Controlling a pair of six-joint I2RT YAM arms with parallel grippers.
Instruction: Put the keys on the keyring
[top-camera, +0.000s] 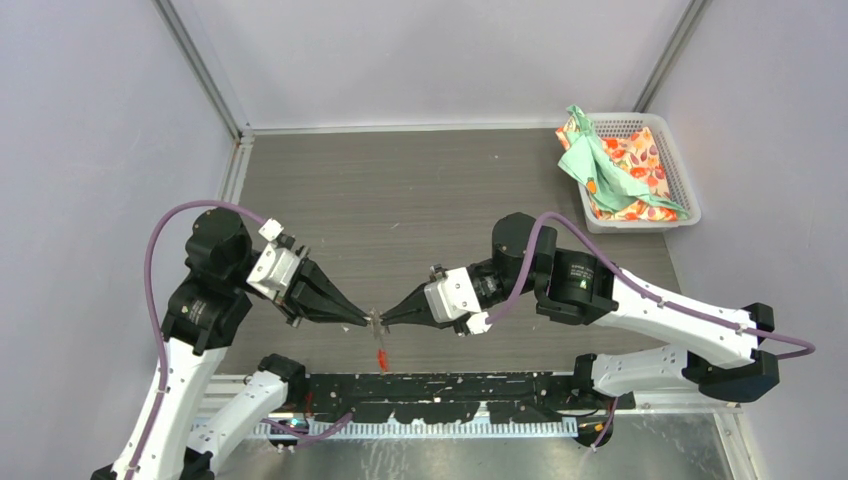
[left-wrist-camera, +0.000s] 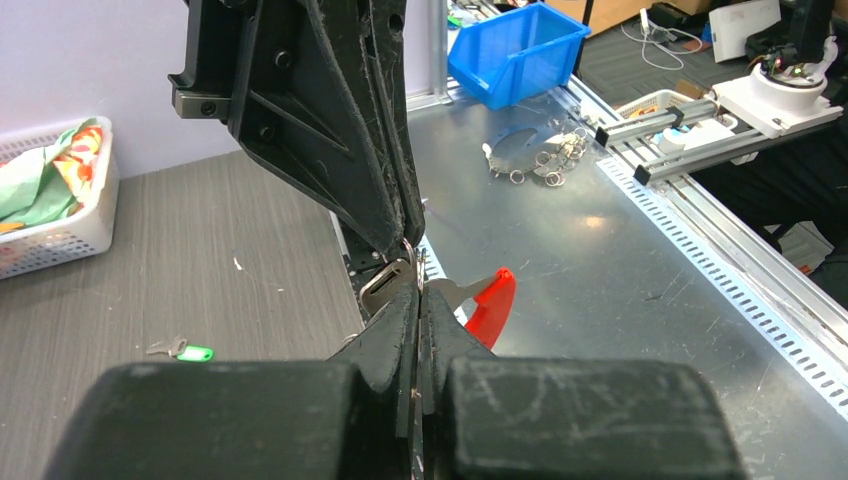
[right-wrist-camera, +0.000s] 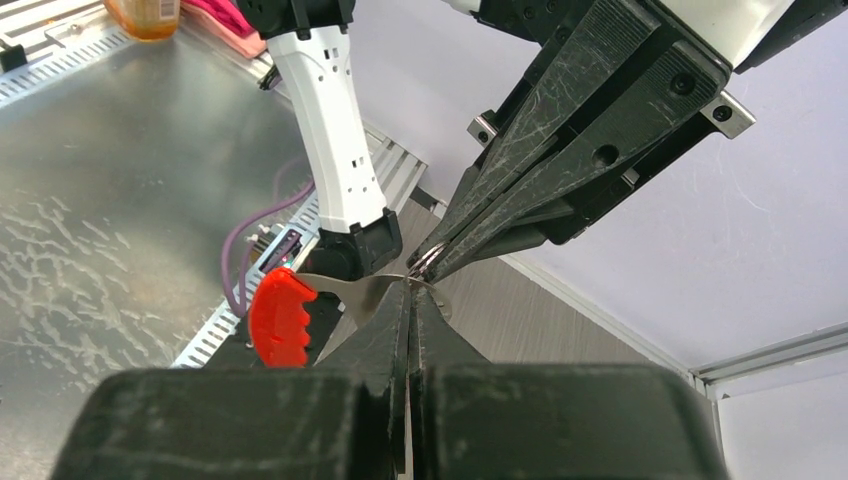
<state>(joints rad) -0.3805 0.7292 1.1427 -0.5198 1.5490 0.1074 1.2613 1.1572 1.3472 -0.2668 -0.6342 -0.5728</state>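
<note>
My two grippers meet tip to tip above the table's near edge. The keyring (top-camera: 377, 323) hangs between them, a red key (top-camera: 381, 358) dangling below. In the left wrist view my left gripper (left-wrist-camera: 418, 292) is shut on the ring's metal, with a silver loop (left-wrist-camera: 385, 281) to the left and the red key (left-wrist-camera: 493, 305) to the right. In the right wrist view my right gripper (right-wrist-camera: 410, 292) is shut on the same metal beside the red key (right-wrist-camera: 280, 318). The green-tagged key (left-wrist-camera: 188, 351) lies on the table. The black-tagged key is out of view.
A white basket (top-camera: 684, 178) with coloured cloths stands at the back right and also shows in the left wrist view (left-wrist-camera: 70, 235). A black rail (top-camera: 450, 385) runs along the near edge. A blue bin (left-wrist-camera: 515, 50) and loose rings (left-wrist-camera: 540, 160) are on the metal bench beyond.
</note>
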